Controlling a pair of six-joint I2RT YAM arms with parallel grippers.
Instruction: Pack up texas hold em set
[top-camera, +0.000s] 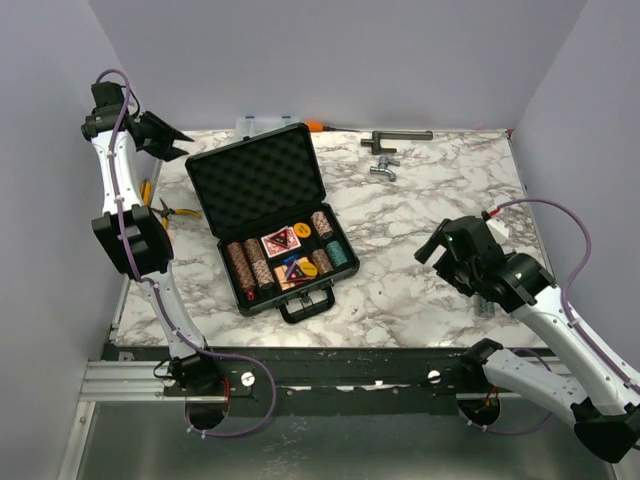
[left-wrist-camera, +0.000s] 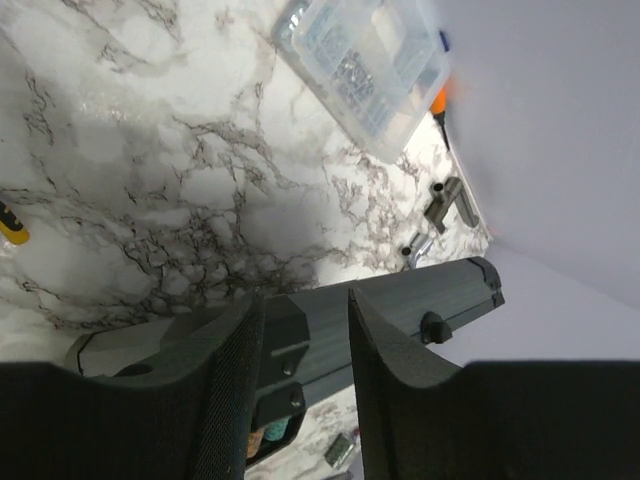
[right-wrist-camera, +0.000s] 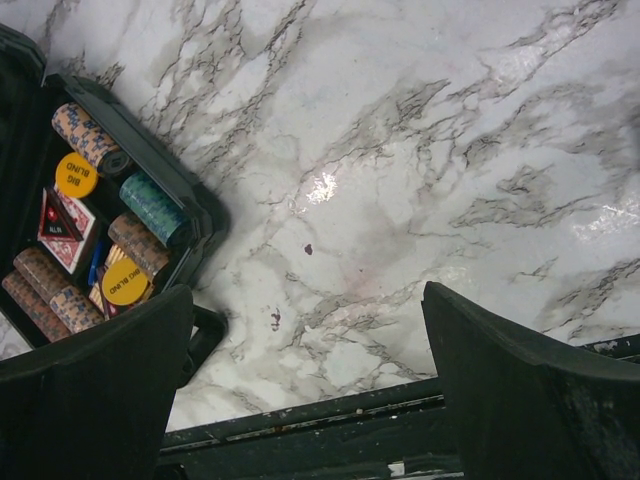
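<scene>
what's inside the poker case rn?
Open briefcase holds brown chip stacks, a teal chip stack, cards and yellow discs. Whatever lies beneath the cards and discs is covered.

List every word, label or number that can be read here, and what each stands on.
"BIG BLIND": upper yellow disc in the open case, right wrist view.
Lower yellow disc: seems "BIG BLIND" too, upside down; not certain.
Red card box: print too blurred.
Chip stacks: markings too small.
Top and left wrist views: nothing legible.
</scene>
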